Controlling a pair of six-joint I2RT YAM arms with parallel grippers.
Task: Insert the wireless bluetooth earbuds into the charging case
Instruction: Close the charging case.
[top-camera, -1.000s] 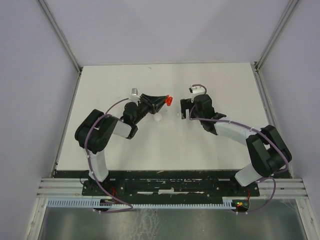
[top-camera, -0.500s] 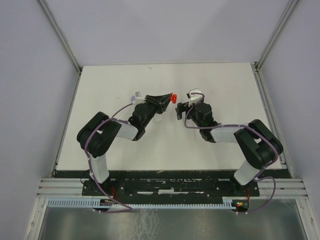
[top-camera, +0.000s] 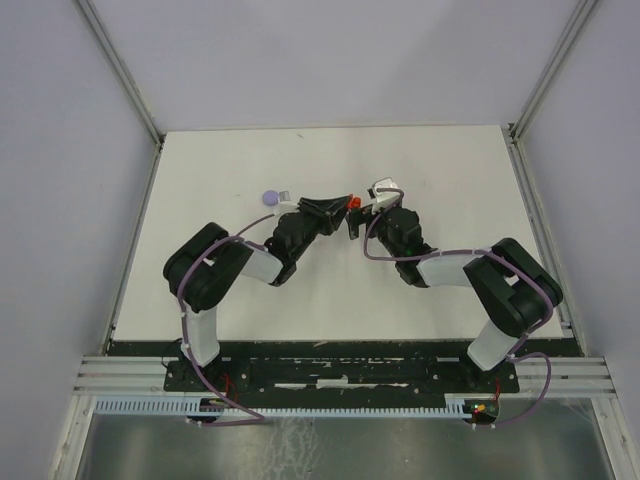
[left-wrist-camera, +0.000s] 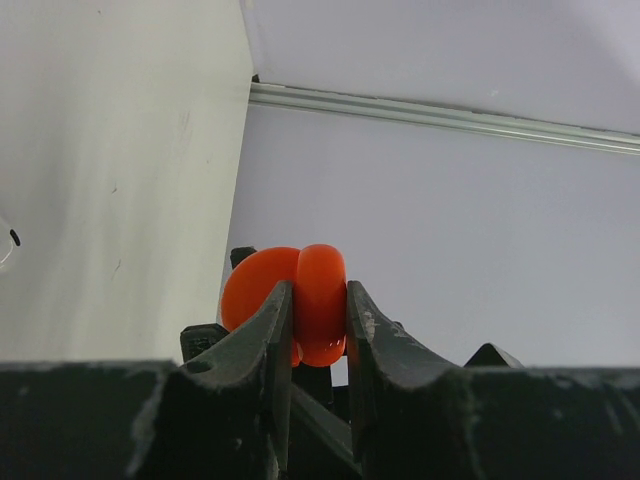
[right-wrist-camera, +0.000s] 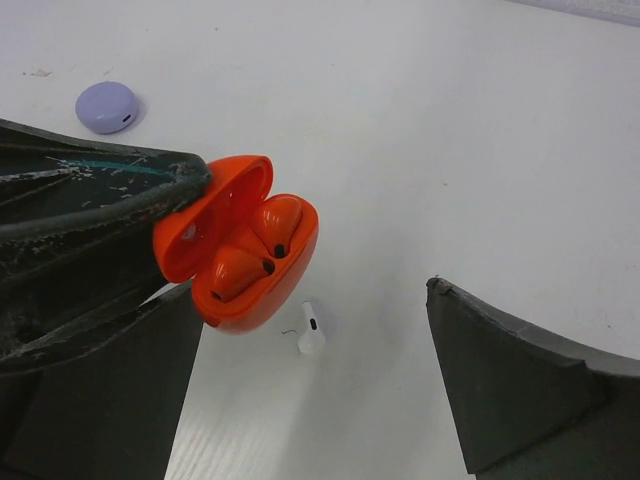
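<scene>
As the two arms draw together over the last second, the left end effector (left-wrist-camera: 320, 300), clenched on one half of the glossy orange-red clamshell charging case (right-wrist-camera: 240, 255), now presents it open just in front of the right end effector (top-camera: 357, 222), whose jaws stand released and empty; two orange-red plastic earbuds (right-wrist-camera: 275, 225) sit in its wells, so that pair looks done; a small white plastic earbud (right-wrist-camera: 311, 330) lies on the white bench (right-wrist-camera: 450, 120) beneath, a lavender rounded plastic piece (right-wrist-camera: 106, 107) well apart

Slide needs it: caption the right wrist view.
Left hand holds open red case, two red earbuds inside; white earbud on table.
</scene>
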